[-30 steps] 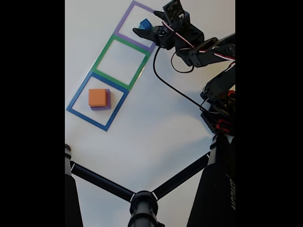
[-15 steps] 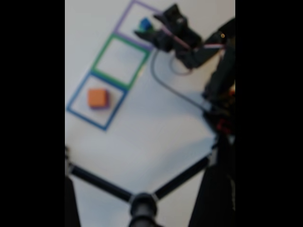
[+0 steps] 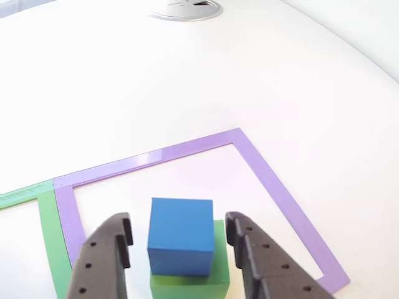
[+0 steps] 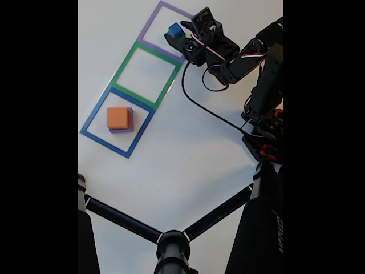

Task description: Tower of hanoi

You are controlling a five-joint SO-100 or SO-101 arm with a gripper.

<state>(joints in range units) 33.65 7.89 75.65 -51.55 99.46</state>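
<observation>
In the other view a blue cube (image 3: 181, 233) sits on top of a green cube (image 3: 190, 285) inside the purple square outline (image 3: 274, 187). My gripper (image 3: 179, 219) straddles the blue cube, open, with a thin gap showing between each black finger (image 3: 106, 255) and the cube's sides. The fixed view shows the same blue cube (image 4: 174, 29) at the top, with the gripper (image 4: 178, 34) around it. An orange cube (image 4: 118, 117) rests on a purple block (image 4: 130, 121) in the blue square outline (image 4: 91, 117).
A green square outline (image 4: 122, 65) lies between the purple and blue ones with nothing in it. The arm's base (image 4: 265, 142) and black cable (image 4: 211, 108) are at the right. Black tripod legs (image 4: 171, 240) cross the bottom. A round metal grommet (image 3: 187, 9) sits far back.
The jaws have drawn in closer around the blue cube. The arm's upper link has swung more upright. The cubes have not moved.
</observation>
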